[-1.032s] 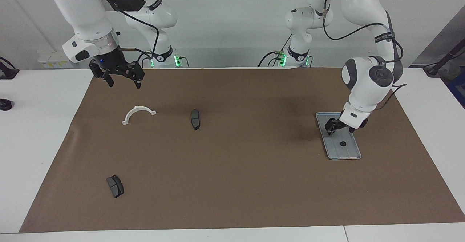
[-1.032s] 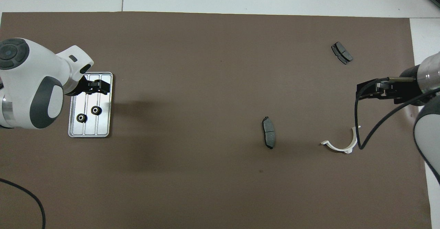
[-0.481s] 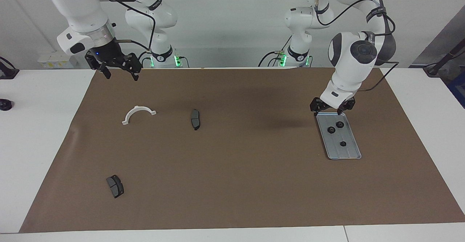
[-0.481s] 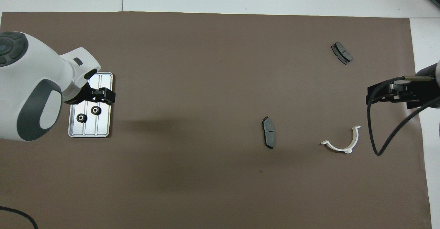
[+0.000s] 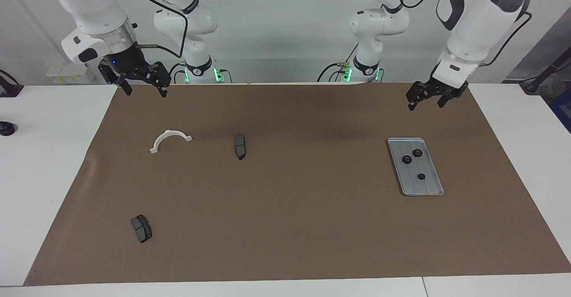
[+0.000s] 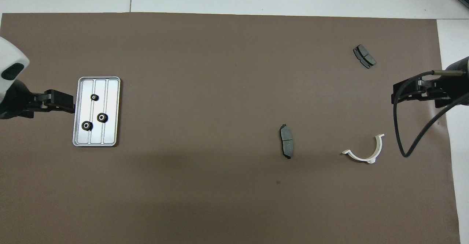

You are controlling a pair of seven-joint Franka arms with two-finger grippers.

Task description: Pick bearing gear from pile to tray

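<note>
The silver-grey tray (image 5: 435, 186) lies on the brown mat toward the left arm's end; it also shows in the overhead view (image 6: 110, 136). Three small black rings lie in it (image 5: 406, 159) (image 5: 417, 153) (image 5: 420, 176), also seen from above (image 6: 94, 97) (image 6: 102, 117) (image 6: 86, 125). My left gripper (image 5: 426, 103) is open and empty, raised in the air off the tray, beside its edge in the overhead view (image 6: 60, 102). My right gripper (image 5: 146, 92) is open and empty, raised over the mat's edge at the right arm's end (image 6: 403, 93).
A white half-ring bracket (image 5: 169, 139) (image 6: 366, 154) and a dark grey pad (image 5: 240, 146) (image 6: 287, 145) lie nearer to the robots. A second dark pad (image 5: 141, 228) (image 6: 364, 56) lies farther out. A brown mat (image 5: 285, 225) covers the table.
My left gripper has lifted off the tray and drawn back toward the robots, and a third ring now shows in the tray. My right gripper has risen a little.
</note>
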